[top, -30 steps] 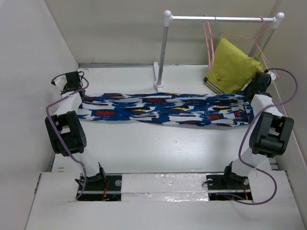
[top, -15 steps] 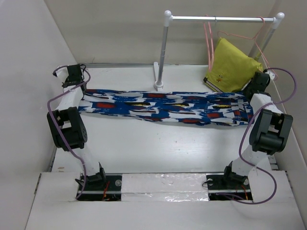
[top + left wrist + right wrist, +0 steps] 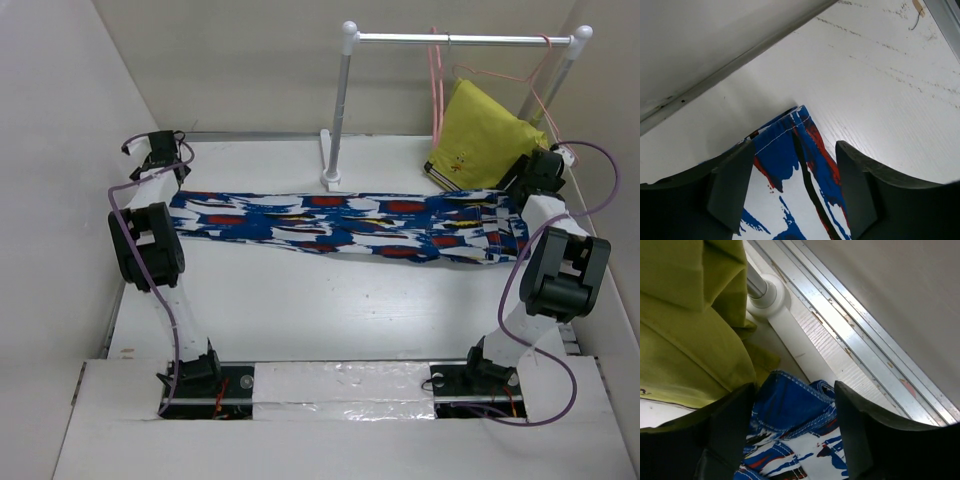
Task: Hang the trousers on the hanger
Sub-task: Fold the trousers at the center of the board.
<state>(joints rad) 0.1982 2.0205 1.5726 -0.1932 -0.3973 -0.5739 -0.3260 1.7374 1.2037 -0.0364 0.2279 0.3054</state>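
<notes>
The trousers (image 3: 350,225), bright blue with white, red and black strokes, lie stretched flat across the table from left to right. My left gripper (image 3: 165,185) stands open just over their left end; in the left wrist view a hem (image 3: 785,160) lies loose on the table between the spread fingers (image 3: 732,185). My right gripper (image 3: 528,190) is open over the waist end (image 3: 795,440), with cloth bunched between its fingers but not pinched. The pink hanger (image 3: 438,90) hangs bare on the rail at the back right.
A white rail stand (image 3: 340,100) rises behind the trousers, its right foot (image 3: 767,295) close to my right gripper. A yellow garment (image 3: 485,135) on another pink hanger hangs beside the waist end. Walls stand close on both sides.
Both grippers have gone from shut to open and let go of the trousers, which now lie flat. The left arm has moved farther back and slightly right.
</notes>
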